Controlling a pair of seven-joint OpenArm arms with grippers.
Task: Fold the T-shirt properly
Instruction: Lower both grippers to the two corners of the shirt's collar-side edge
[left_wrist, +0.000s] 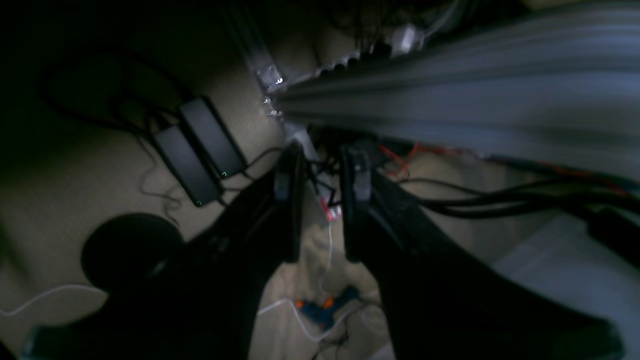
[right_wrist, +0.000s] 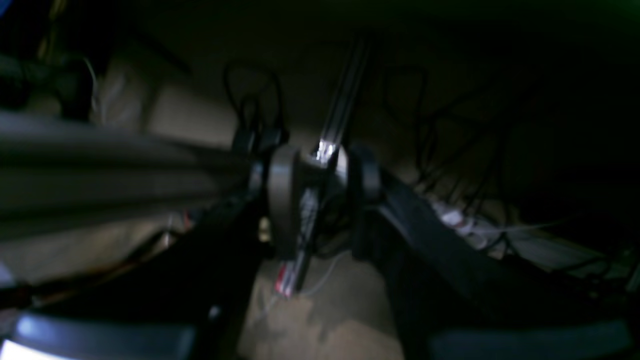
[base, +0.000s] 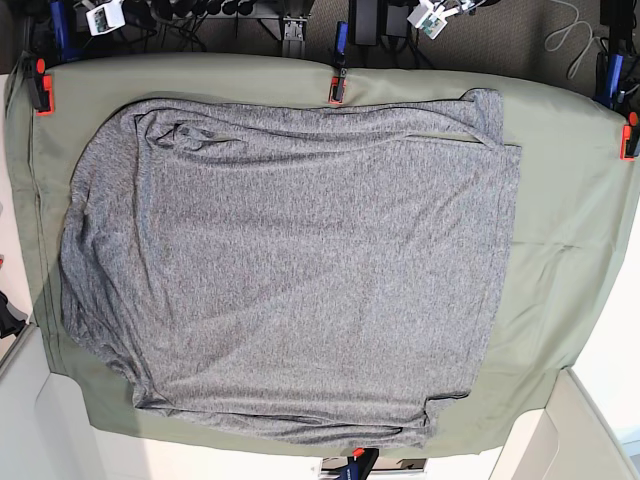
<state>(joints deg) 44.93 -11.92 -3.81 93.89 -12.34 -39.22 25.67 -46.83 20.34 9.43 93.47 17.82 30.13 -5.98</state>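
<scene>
The T-shirt (base: 290, 270) lies spread flat on the olive-green cloth sheet (base: 560, 250), filling most of it in the base view and sitting toward that view's left, so a broad bare strip of green shows on the right. At the near edge its grey knit reaches almost to the sheet's bottom border, where a thin dark fold line runs just inside the garment's lower margin. Its long axis runs left to right across the view: the left end is rounded and rumpled, with soft wrinkles bunched along that side, while the right end is a straighter edge, slightly slanted. Along the far edge a folded-over band runs across the top, ending in a flap at the upper right corner that points toward the far right. Beyond it, orange-red clamps (base: 337, 92) pin the sheet's far border. Neither arm shows in the base view. Both wrist cameras look under the table at a dim floor. The left gripper (left_wrist: 320, 175) has its jaws standing apart with nothing between them, cables and two black power bricks (left_wrist: 200, 147) lying beyond. The right gripper (right_wrist: 320, 200) likewise has its jaws parted and empty, with a metal rail (right_wrist: 345, 105) and dark cables behind; that view is blurred.
</scene>
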